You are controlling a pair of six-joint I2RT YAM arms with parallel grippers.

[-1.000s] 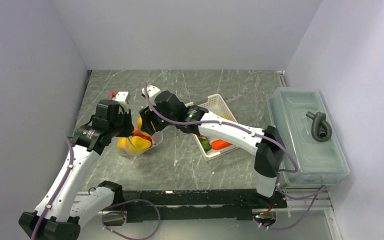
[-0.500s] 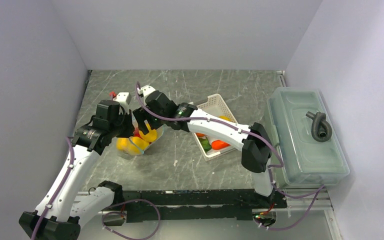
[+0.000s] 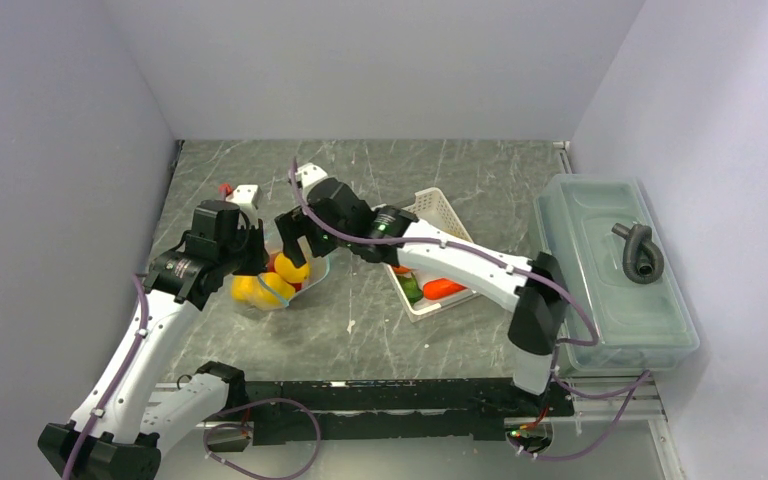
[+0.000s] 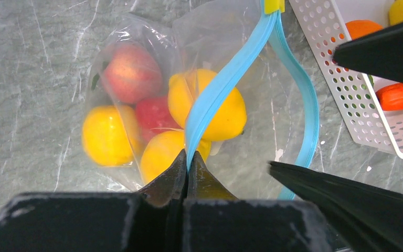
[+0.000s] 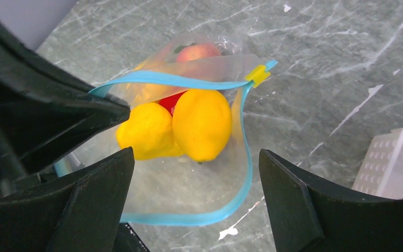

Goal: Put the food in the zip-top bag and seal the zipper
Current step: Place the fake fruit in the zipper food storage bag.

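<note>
pinching one lip of the zipper [image 4: 225, 79] between clenched fingers, the left end effector [image 4: 187, 160] held the mouth of the zip-top bag [image 4: 210, 31] raised. the bag's body appeared to rest on the table [image 4: 26, 47], just left of the white perforated basket [image 4: 346, 100]. the right end effector [image 5: 197, 155] hung over that mouth with its fingers spread wide and nothing between them. inside the bag lay a lemon [image 5: 202, 123], other yellow pieces, a red piece and a reddish apple-like fruit [image 4: 131, 71]. a carrot [image 4: 401, 96] and an orange [image 4: 364, 27] lay in the basket, so the filling looked unfinished.

the main risk seemed to be the single-lip grip. the far lip sagged free in a loop, and a soft, loaded bag held by one pinch could slip out or tip, letting glossy fruit roll onto the table. the lemon sat high, right under the strip, and might block the zipper from closing. the spread fingers were near the film and the left fingers, so a careless lift could snag the lip. the yellow slider [image 5: 257, 75] sat at the far end of the strip, and a pull on it against a weak hold might drag the bag rather than seal it.
</note>
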